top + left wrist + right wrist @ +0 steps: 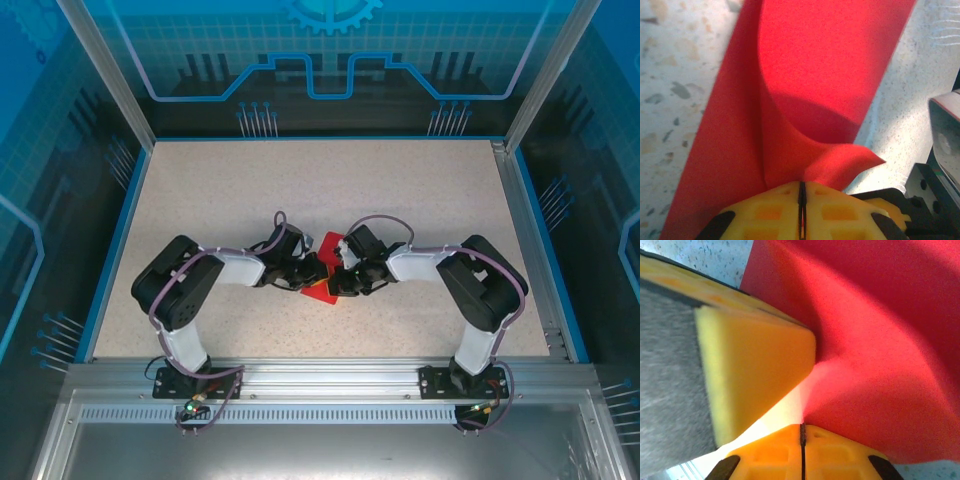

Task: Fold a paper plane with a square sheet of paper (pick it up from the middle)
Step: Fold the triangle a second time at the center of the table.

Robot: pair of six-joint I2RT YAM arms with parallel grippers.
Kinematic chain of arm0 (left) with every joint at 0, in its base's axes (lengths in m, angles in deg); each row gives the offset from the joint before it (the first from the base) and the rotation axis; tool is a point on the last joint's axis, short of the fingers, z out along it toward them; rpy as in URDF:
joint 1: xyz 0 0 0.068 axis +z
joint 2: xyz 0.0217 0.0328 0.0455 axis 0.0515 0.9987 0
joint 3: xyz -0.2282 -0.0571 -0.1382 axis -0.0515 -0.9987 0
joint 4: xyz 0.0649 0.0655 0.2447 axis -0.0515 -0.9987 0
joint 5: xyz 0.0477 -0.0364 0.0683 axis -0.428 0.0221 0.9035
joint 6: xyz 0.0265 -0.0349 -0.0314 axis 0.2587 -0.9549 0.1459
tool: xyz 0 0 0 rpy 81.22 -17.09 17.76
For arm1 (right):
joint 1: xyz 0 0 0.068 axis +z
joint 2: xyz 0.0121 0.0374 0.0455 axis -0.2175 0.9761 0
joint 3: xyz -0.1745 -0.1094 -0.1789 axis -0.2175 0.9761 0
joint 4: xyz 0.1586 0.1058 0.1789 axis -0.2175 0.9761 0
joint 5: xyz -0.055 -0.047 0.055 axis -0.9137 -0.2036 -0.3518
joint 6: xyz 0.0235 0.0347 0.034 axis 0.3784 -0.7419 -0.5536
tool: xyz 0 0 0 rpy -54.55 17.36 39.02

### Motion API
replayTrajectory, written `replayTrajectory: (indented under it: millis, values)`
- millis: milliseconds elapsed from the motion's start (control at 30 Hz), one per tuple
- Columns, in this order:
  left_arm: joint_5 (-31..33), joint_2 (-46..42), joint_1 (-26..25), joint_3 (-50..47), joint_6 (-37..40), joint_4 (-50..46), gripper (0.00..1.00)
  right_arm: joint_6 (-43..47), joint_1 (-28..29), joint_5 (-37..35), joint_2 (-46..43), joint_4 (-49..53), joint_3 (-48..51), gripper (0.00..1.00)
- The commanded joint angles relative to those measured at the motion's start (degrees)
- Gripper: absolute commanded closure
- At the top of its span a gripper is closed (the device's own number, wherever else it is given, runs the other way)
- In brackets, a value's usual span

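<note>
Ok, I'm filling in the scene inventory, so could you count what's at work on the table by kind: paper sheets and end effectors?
Red paper sheet: 1
End effectors: 2, the left end effector and the right end effector, both at the sheet
Total: 3

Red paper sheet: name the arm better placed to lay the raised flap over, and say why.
Left, probably. The left gripper seems to pinch the raised flap of the red paper sheet, whose length lies ahead; the right gripper, shut, sits at the sheet's edge.
</note>
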Motion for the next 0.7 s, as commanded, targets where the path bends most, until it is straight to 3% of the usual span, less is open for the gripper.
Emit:
replayTrajectory:
  millis: [0,667]
  values:
    - [-0.5,-2.9,-0.4,0.2,2.1,-2.3,0.84,2.2,0.0,-1.1,2.2,3.6,1.7,0.93]
    - [2.2,5.8,3.5,5.9,6.4,-5.9,0.89,5.1,-0.9,-2.4,1.8,6.2,1.7,0.95]
